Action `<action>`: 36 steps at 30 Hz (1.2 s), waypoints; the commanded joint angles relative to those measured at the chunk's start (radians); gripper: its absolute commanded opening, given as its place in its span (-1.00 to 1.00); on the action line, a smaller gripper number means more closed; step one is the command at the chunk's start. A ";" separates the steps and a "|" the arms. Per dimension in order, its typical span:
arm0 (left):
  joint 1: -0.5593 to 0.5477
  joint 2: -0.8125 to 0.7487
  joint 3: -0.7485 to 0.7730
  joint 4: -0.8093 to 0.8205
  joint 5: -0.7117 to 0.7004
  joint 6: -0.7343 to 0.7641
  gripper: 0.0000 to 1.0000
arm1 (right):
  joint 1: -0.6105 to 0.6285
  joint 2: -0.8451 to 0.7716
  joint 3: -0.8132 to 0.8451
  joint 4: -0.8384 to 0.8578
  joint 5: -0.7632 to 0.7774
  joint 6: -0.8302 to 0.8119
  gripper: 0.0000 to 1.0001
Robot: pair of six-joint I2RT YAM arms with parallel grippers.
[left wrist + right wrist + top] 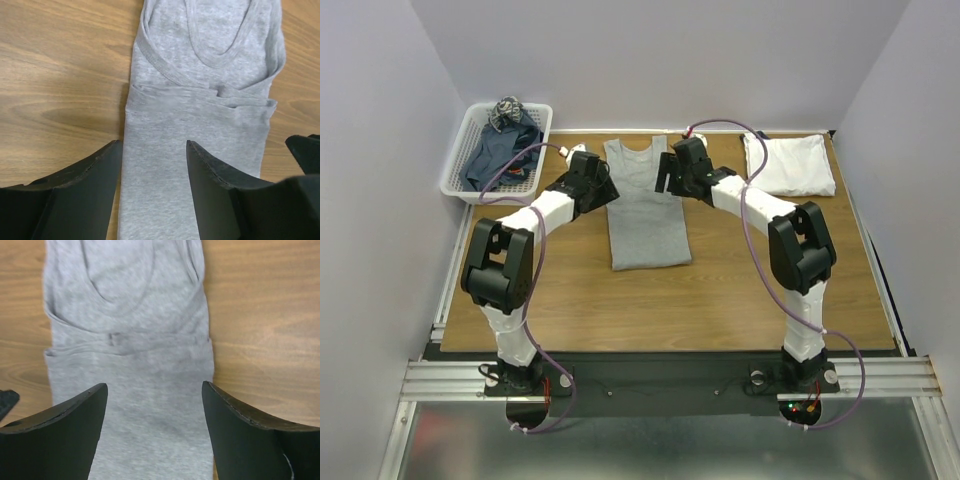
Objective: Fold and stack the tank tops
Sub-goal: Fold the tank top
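Centrally on the wooden table [740, 290] lies a light grey tank top [646, 205], flat, sides folded in, neckline toward the far edge. Both arms bend at the elbow and lean inward over its upper part. The left gripper [153, 143] and right gripper [154, 385] have their jaws apart, holding nothing. A folded white tank top [790, 165] rests far right; dark tank tops [500, 152] fill a white basket [455, 178] far left.

Heather-grey tank top [646, 210], white tank top [790, 165], wood-grain table [720, 300].
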 commanded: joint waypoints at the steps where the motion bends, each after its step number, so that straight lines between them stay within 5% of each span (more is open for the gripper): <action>1: 0.000 -0.131 -0.003 0.041 -0.019 0.000 0.27 | -0.004 -0.055 0.048 0.017 0.035 -0.026 0.64; 8: -0.043 -0.270 -0.273 0.064 0.013 -0.105 -0.12 | 0.006 -0.202 -0.209 0.003 -0.018 0.036 0.56; 16: -0.132 -0.441 -0.582 0.122 0.033 -0.233 0.07 | 0.026 -0.446 -0.593 0.010 -0.060 0.106 0.40; 22: -0.185 -0.472 -0.643 0.168 0.073 -0.274 0.15 | 0.028 -0.512 -0.728 0.060 -0.132 0.172 0.41; 36: -0.190 -0.493 -0.669 0.147 0.046 -0.325 0.14 | 0.029 -0.542 -0.759 0.100 -0.152 0.230 0.38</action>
